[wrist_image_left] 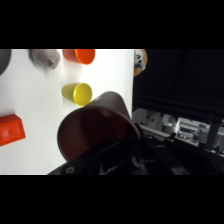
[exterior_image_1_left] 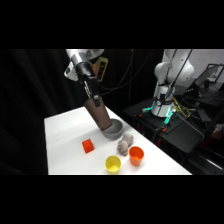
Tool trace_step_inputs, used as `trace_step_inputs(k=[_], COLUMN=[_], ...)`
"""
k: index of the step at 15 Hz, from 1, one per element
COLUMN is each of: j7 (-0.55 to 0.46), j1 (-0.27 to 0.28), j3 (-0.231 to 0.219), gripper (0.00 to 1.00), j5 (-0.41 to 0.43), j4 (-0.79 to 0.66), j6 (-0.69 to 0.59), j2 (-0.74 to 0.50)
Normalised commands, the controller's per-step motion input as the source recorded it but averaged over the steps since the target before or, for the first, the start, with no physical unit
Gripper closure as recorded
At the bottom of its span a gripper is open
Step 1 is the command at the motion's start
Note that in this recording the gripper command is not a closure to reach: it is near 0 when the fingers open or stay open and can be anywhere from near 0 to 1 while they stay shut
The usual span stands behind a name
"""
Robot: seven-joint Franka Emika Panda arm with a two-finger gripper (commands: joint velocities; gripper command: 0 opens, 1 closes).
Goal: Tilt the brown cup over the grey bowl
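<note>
The brown cup (exterior_image_1_left: 101,116) hangs tilted in the air, its lower end high up in front of the grey bowl (exterior_image_1_left: 117,131) at the middle of the white table. My gripper (exterior_image_1_left: 93,101) is shut on the cup's upper end and slants down from the upper left. In the wrist view the brown cup (wrist_image_left: 97,127) fills the lower middle, with its dark inside facing the camera. It hides my fingers there, and only the black linkage shows beneath it.
A red block (exterior_image_1_left: 88,145) lies left of the bowl. A yellow cup (exterior_image_1_left: 113,163), an orange cup (exterior_image_1_left: 136,155) and a lumpy grey-pink object (exterior_image_1_left: 123,145) stand near the front. The table's right edge (exterior_image_1_left: 165,150) drops to dark equipment.
</note>
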Motion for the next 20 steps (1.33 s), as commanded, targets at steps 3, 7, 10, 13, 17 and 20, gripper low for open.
trace_step_inputs(k=[3,7,10,13,17,20], j7=[0.49,0.50,0.56,0.48,0.29,0.30], j1=[0.226,0.127,0.098,0.096,0.100,0.155], j3=[0.225,0.132,0.003,-0.028,0.047,-0.015], gripper=[0.12,0.12,0.12,0.13,0.12,0.12], j5=[-0.572,-0.718,-0.818,-0.563,-0.194,-0.267], j4=[0.00,0.17,0.30,0.35,0.36,0.31], j6=[0.67,0.50,0.36,0.19,0.11,0.15], j2=[-0.02,0.16,0.28,0.35,0.35,0.32])
